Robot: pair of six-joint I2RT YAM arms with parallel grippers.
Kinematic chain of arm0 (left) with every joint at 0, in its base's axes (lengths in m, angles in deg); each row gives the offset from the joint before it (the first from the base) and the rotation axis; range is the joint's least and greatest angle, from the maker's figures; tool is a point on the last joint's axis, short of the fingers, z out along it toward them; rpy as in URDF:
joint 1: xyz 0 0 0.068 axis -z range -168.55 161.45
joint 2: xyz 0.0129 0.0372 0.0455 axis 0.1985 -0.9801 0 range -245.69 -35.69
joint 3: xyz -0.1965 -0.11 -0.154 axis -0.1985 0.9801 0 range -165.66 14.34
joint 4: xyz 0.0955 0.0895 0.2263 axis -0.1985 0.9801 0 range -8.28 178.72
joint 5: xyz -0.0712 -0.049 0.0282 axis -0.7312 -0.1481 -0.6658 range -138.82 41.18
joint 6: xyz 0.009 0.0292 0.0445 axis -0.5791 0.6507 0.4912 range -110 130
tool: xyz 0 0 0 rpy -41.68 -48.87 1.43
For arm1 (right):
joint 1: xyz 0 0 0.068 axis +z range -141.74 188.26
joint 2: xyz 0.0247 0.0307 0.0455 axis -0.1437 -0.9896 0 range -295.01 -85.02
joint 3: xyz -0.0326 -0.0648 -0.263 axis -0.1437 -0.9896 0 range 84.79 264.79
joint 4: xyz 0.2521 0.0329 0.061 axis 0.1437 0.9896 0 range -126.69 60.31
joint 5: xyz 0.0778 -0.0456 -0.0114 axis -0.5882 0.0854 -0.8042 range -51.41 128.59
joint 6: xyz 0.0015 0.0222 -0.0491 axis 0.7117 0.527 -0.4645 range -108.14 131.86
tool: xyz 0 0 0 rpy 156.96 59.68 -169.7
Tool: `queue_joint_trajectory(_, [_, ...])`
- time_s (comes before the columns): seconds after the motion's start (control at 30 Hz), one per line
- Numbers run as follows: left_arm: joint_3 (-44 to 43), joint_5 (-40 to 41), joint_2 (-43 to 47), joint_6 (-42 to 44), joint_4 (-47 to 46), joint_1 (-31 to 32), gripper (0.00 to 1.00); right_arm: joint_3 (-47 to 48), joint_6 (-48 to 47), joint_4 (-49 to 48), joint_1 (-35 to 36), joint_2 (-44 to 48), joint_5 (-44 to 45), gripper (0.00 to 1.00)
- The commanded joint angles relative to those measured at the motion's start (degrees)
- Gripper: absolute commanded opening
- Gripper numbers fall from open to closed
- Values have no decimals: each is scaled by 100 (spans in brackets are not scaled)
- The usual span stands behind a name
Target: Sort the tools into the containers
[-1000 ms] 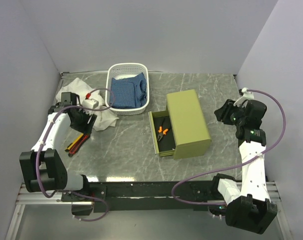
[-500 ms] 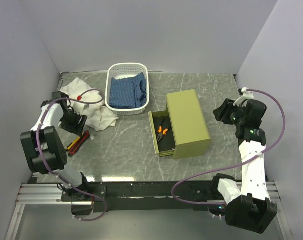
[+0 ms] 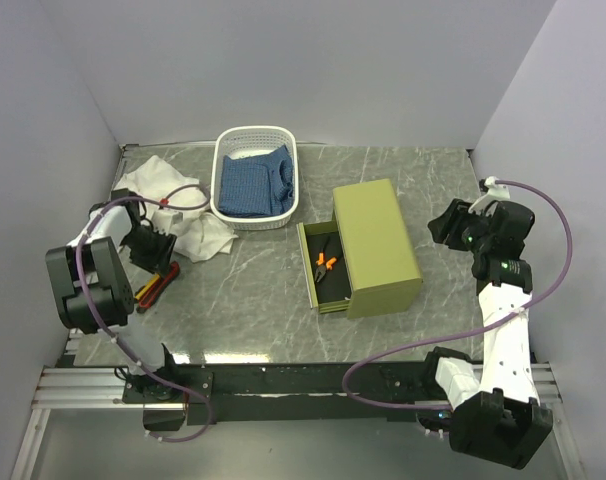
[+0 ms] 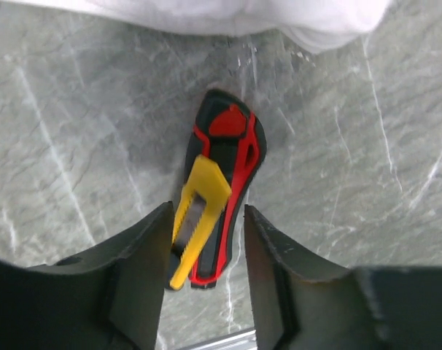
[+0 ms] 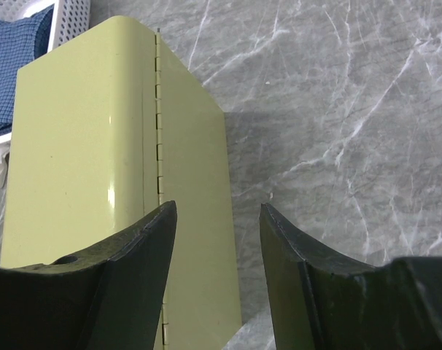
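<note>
At the left, two tools (image 4: 222,164), one red-black and one yellow, are seen lying together on the table (image 3: 248,295) just below the cloth (image 3: 148,178), not yet sorted. In the basket (image 3: 255,131) only blue fabric (image 3: 251,185) is seen. Pliers (image 3: 325,265) are already laid in the open drawer (image 3: 330,296) of the chest (image 3: 378,245). The task is judged partly done.

The left gripper (image 4: 206,213) is poised low over the tools, a finger on either side of their ends; whether they are clamped cannot be told. The right gripper (image 5: 217,211) is held to the right of the chest, jaws apart, nothing between them.
</note>
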Motion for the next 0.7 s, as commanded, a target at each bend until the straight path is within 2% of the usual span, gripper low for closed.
queue_joint_trajectory(0.0, [-184,-258,-197,-45,-82,-7,42,23,-11,-193,-65,112,12,57])
queue_joint_trajectory(0.07, [-281,-267,-311,-36,-21,2,35,40,-20,-184,-74,112,29,57])
queue_joint_trajectory(0.1, [-395,-276,-329,-36,32,-16,26,66,-20,-184,-82,112,38,57])
queue_joint_trajectory(0.17, [-588,-328,-338,-1,102,-16,18,75,-20,-193,-91,103,55,57])
queue_joint_trajectory(0.2, [-702,-355,-338,8,172,-16,9,84,-11,-184,-100,103,64,57])
queue_joint_trajectory(0.27, [-1027,-591,-330,-18,585,-16,3,84,-2,-167,-117,129,47,57])
queue_joint_trajectory(0.33, [-1554,-863,-233,-45,1084,-16,1,84,6,-158,-135,147,55,57])
queue_joint_trajectory(0.43, [-2205,-1759,-5,-71,1587,28,1,32,6,-175,-161,173,64,58])
queue_joint_trajectory(0.47, [-2433,-2431,48,-71,1901,63,1,14,15,-167,-170,182,64,58])
queue_joint_trajectory(0.53, [-2488,-3207,136,-167,2071,255,1,-21,50,-184,-196,174,47,58])
queue_joint_trajectory(0.6, [-2147,-4227,417,-631,1582,641,1,-21,85,-184,-197,147,29,58])
queue_joint_trajectory(0.67, [-1508,-4729,810,-1920,705,1002,1,23,86,-176,-205,112,29,58])
